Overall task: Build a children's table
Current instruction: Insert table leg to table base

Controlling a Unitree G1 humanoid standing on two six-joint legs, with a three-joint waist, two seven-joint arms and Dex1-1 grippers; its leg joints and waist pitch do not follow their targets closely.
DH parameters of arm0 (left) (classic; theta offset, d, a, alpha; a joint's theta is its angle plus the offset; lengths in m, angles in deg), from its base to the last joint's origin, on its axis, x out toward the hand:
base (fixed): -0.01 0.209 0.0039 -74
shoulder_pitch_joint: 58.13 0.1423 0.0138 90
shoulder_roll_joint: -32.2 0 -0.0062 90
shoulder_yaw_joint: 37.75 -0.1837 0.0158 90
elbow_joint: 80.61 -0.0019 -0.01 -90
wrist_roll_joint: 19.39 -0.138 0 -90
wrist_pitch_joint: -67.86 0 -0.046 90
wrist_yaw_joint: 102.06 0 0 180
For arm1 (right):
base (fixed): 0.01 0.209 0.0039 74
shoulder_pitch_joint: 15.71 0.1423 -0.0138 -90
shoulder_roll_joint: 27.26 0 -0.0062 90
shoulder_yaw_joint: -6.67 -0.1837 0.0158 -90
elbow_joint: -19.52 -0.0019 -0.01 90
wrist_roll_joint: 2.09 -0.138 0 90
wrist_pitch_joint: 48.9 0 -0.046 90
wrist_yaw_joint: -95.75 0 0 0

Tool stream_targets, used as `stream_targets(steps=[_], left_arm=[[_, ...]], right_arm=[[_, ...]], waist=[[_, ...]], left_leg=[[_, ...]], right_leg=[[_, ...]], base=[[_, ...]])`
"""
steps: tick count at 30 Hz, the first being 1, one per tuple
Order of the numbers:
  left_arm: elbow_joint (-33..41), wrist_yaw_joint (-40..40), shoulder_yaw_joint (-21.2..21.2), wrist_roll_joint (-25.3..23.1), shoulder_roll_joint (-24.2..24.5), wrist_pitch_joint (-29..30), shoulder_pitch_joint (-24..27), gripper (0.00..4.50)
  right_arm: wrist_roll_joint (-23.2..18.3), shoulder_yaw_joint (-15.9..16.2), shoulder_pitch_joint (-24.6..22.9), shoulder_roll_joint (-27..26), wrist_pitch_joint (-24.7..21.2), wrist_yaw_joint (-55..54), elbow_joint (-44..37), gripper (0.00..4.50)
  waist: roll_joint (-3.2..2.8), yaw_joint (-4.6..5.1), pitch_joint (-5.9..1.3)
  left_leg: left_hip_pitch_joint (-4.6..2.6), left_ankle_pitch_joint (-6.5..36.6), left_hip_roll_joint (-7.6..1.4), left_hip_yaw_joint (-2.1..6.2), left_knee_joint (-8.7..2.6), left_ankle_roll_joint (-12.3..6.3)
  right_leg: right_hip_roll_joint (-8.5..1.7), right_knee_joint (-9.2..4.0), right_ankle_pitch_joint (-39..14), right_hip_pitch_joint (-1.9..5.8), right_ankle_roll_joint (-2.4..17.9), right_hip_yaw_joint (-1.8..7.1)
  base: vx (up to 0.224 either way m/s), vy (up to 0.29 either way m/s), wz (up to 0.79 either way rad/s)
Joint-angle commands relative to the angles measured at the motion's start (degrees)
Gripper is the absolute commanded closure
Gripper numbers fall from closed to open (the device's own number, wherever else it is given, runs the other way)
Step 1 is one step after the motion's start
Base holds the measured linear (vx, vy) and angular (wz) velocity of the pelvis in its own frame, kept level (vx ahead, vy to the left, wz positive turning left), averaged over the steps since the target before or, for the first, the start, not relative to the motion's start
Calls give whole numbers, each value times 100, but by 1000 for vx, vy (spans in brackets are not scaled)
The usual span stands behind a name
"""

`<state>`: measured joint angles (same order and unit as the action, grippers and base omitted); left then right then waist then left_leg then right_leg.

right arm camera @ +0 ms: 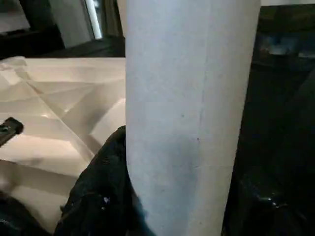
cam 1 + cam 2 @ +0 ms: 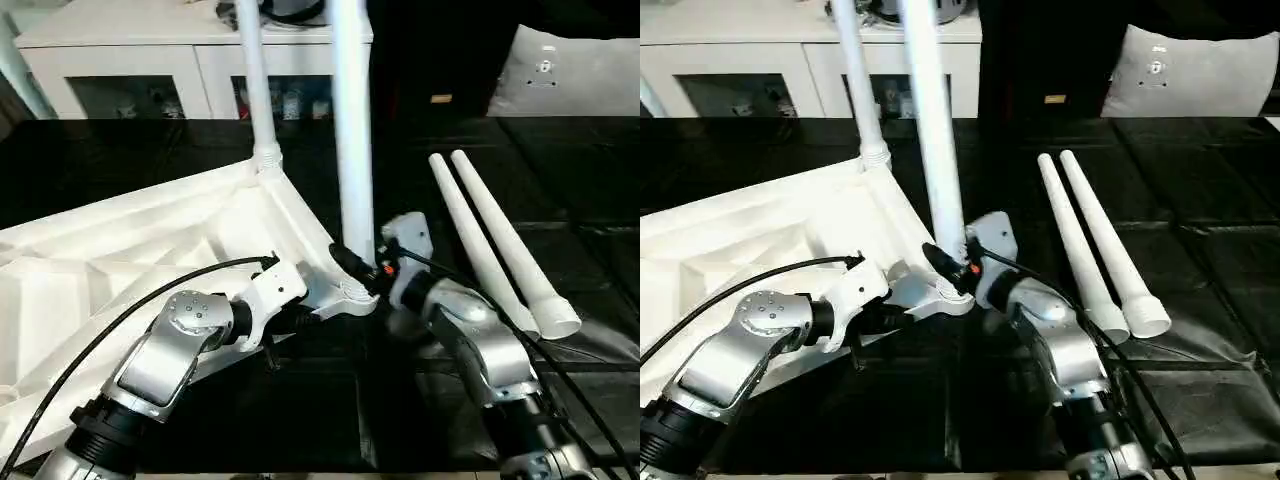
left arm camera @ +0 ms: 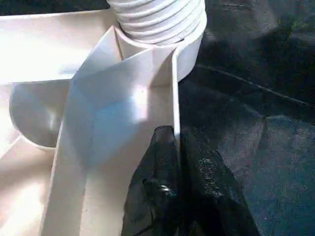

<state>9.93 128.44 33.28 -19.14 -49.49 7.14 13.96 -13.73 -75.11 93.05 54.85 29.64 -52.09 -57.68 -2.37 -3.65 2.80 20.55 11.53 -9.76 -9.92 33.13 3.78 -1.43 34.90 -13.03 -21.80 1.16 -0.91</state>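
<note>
From the head cameras: the white tabletop (image 2: 120, 250) lies underside up on a black floor (image 2: 300, 420), ribs showing. One leg (image 2: 255, 75) stands upright in the far corner socket; a second leg (image 2: 350, 130) stands upright in the near corner socket (image 2: 345, 295), at the corner closest to both arms. The right gripper (image 2: 365, 268) is clamped around the base of this second leg, just above the socket. The left gripper (image 2: 285, 320) reaches in along the tabletop's near edge, just beside the same corner. Two loose legs (image 2: 1095, 240) lie side by side on the floor, apart from the tabletop on the right. A white cabinet (image 2: 130, 60) with glass doors stands behind.

From the left wrist: the left gripper's black fingers (image 3: 167, 196) are closed together, pinching the tabletop's thin edge wall (image 3: 174, 98), with the ribbed foot of a leg (image 3: 157, 17) seated in the socket beyond.

From the right wrist: the leg's white tube (image 1: 192, 113) stands between the right gripper's black fingers (image 1: 98, 196), one on each side and pressed to it, the tabletop's ribs (image 1: 54, 108) behind.
</note>
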Motion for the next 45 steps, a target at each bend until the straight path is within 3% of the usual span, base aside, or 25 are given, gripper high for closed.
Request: stream_targets(steps=[1, 10, 19, 25, 29, 38, 45], left_arm=[[6, -32, 170, -58, 125, -208, -160, 450], [-321, 112, 121, 8, 192, -662, -274, 450], [-361, 410, -8, 78, 271, -927, -284, 450], [-471, 408, -14, 61, 288, -1041, -331, 450], [-509, 411, -20, 50, 295, -1053, -353, 450], [-777, 496, -103, -31, 361, -1252, -505, 450], [-885, 507, -148, -32, 401, -1345, -564, 450]], right_arm=[[112, -19, -340, 164, -144, 91, 325, 261], [-197, -329, -491, 215, 625, 518, 826, 261], [-436, -485, -52, 85, 940, 827, 1605, 261], [-511, -471, 17, 115, 966, 1140, 1899, 261], [-409, -386, -64, 228, 1000, 1175, 1841, 261], [74, -162, -165, 771, 1190, 1369, 1846, 261], [-270, -217, -269, 892, 1001, 1591, 1687, 261]], waist=[[-55, -17, -309], [-72, -30, -299], [-87, -13, -330], [-63, -8, -309], [-60, -23, -330], [-73, -79, -323], [-72, -127, -329]], left_leg=[[-14, 692, -321, 146, -345, -131], [-18, 939, -324, 149, -343, -145], [-3, 787, -330, 159, -322, -232], [-13, 922, -331, 146, -324, -223], [-8, 726, -328, 145, -308, -267], [-16, 819, -321, 136, -299, -272], [-25, 850, -334, 142, -302, -262]], right_leg=[[-576, -357, 252, 260, 1183, 274], [-587, -393, -239, 250, 1219, 271], [-595, -338, 124, 271, 1372, 247], [-601, -368, -261, 256, 1359, 251], [-591, -341, -26, 263, 1344, 246], [-585, -368, -183, 253, 1294, 245], [-586, -360, -135, 251, 1302, 246]], base=[[0, 0, 0], [0, 0, 0], [0, 0, 0], [0, 0, 0], [0, 0, 0], [0, 0, 0], [0, 0, 0]])
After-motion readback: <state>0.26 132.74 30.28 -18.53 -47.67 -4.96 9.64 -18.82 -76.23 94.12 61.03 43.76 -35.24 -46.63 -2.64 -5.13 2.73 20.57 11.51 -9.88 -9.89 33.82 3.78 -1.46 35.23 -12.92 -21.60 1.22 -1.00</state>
